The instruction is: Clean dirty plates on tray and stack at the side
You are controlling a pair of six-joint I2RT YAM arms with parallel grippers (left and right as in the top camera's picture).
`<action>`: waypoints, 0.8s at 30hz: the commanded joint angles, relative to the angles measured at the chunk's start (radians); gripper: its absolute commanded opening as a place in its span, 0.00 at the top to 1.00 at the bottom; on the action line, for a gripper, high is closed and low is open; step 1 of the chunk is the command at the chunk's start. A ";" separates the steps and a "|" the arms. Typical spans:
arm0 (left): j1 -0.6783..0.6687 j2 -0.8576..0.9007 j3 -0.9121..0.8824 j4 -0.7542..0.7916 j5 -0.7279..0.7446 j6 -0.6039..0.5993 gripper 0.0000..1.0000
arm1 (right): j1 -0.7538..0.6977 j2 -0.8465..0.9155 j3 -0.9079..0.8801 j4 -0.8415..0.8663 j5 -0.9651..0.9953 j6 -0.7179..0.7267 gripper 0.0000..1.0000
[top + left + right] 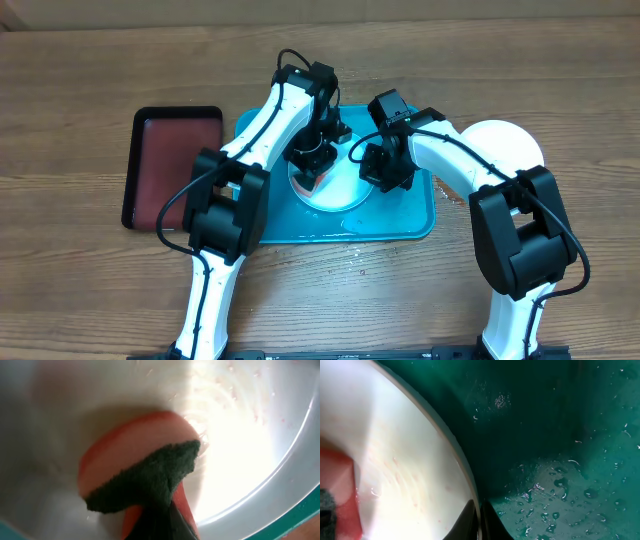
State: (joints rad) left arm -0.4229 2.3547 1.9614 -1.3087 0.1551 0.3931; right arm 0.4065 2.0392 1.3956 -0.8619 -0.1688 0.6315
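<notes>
Squarely over the turquoise tray (412, 215), my two arms share one job. My left jaws are clamped on an orange sponge (120, 467) with a dark green scouring face, pressing it onto the left part of the pale plate (342, 192) that lies in the tray. My right jaws are closed on that plate's right rim, one tip on each side of the edge, as the right wrist view shows. That pinch, I judge, is there to stop the plate sliding or turning under the sponge. Faint pink flecks show on the wet white surface beside the sponge, so the scrubbing looks unfinished. Water beads on the tray floor close to the rim, which should make the plate slippery to hold. A white plate (505, 145) sits off the tray on the desk (80, 70), near the tray's right edge, likely the start of the clean stack; whether more than one lies there I cannot tell. A black tray (175, 165) with a dark red inside rests beside the turquoise one on my left, with my left arm over its right edge.
</notes>
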 commanded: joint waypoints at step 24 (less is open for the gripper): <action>0.011 -0.008 0.332 -0.076 -0.384 -0.693 0.96 | 0.003 0.006 -0.028 -0.003 0.032 -0.007 0.96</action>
State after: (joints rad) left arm -0.4343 2.3623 2.1544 -1.3499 -0.2188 -0.2569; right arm 0.4084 2.0392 1.3945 -0.8505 -0.1722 0.6357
